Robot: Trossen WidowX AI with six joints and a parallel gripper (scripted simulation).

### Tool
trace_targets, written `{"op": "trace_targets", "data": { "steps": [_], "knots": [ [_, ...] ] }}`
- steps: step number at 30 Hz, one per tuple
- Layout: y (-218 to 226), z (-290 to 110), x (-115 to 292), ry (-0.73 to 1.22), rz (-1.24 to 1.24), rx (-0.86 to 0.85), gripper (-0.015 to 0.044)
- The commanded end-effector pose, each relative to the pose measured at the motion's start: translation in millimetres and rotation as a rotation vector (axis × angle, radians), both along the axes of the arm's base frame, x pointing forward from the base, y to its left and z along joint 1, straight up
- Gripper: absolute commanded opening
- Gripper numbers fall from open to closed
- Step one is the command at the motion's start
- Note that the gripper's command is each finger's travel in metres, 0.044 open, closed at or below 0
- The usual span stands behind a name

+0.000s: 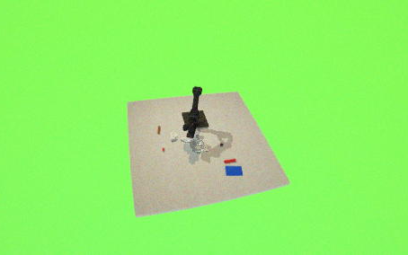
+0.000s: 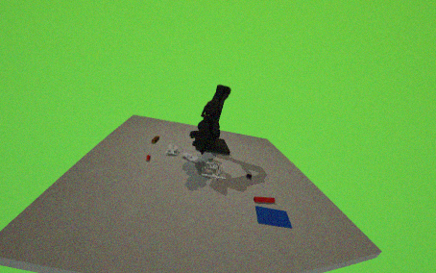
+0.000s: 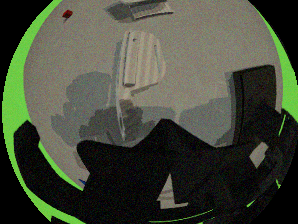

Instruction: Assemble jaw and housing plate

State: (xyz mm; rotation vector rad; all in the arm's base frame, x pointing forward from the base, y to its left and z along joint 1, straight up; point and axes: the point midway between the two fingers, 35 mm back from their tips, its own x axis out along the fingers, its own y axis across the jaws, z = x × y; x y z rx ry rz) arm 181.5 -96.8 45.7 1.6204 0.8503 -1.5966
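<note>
Worktop: one beige, speckled slab, four-sided; shadows spread near the white parts.
Surroundings: plain green backdrop on all sides.
Dial: top view, centred on the base; 12 o'clock towards the upper edge.
Arm: one, black, on one dark base.
Claw: one, closed, at 6 o'clock, near the white parts.
White parts: three visible groups; a ribbed piece at 7 o'clock, a small bracket at 8, an open-work assembly at 6. Which are jaws or housing plate, and whether teeth mesh: cannot be told.
Red pieces: two; a bar at 5 o'clock, a small block between 7 and 8.
Blue rectangle: one, at 5 o'clock, beyond the bar.
Brown piece: one, between 8 and 9.
Black speck: one, between 4 and 5.
</note>
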Motion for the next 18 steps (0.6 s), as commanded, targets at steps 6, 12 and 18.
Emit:
{"op": "trace_targets", "data": {
  "steps": [6, 12, 18],
  "knots": [
    [1.9, -11.3, -2.7, 0.013, 0.005, 0.010, 0.0000],
    [1.3, -11.2, -1.8, 0.013, 0.005, 0.010, 0.0000],
    [-3.7, -10.1, 6.3, 0.012, 0.005, 0.010, 0.0000]
  ]
}}
